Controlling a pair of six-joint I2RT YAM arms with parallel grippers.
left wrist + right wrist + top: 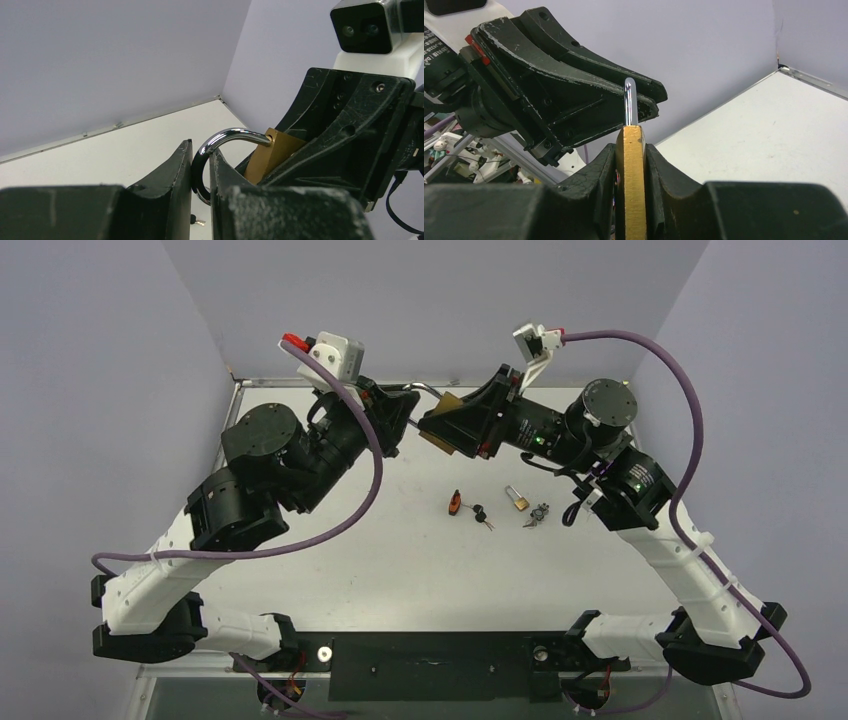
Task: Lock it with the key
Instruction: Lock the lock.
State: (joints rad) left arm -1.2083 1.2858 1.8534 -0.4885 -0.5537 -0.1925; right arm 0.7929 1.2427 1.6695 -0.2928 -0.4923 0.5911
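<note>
Two pincers meet at upper centre of the overhead view, above the desk (400,570). Right pincer (630,150) is clamped on the brass padlock (630,195) body, edge-on between its fingers. Left pincer (201,160) is closed around the shackle (225,135). Mid-frame on the desk lie a small padlock (517,499), a red-tagged key (456,503) and dark keys (481,514) just beside it.
</note>
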